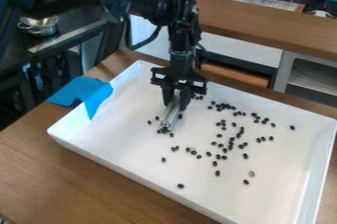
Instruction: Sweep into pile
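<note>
Blue cloth (79, 92) drapes over the white tray's (118, 134) rim at the frame's left, my gripper (176, 98), just above centre, pinches a silvery bar (171, 115) slanting downward, and dark beans (245, 156) lie scattered from the centre to the right.

Probably a kitchen (metal pot (43, 29))

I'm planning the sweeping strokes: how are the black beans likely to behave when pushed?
The black beans look small and rounded, so they will probably roll or scatter under a quick push. The floor of the white tray looks smooth, so they may slide easily too, though its raised sides should likely stop strays.
</note>
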You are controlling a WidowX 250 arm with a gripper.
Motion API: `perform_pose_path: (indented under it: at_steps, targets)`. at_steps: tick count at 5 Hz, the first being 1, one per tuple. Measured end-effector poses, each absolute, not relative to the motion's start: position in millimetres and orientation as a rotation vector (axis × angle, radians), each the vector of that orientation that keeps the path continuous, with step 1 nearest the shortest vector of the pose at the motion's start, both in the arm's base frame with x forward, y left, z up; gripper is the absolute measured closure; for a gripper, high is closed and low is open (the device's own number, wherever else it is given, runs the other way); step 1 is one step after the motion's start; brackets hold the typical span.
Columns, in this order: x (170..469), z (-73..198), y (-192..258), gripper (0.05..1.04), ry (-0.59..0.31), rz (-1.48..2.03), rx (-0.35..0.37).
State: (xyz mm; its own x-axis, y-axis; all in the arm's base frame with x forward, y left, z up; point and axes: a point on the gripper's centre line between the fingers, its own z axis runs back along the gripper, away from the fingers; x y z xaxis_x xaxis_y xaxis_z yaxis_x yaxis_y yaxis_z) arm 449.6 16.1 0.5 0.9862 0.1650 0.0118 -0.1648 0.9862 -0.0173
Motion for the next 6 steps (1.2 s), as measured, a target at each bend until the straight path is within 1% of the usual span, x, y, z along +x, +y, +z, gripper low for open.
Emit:
perform_pose_path:
  at_steps: [1,3,4,5,6]
  targets:
    - [448,-1,6,0.716,-0.021,0.16,-0.01]
    - [446,1,-36,0.716,-0.024,0.127,-0.013]
    - [445,1,-60,0.716,-0.026,0.106,-0.019]
    - [444,1,-91,0.716,-0.051,0.074,-0.026]
    - [441,3,-109,0.716,-0.054,0.059,-0.035]
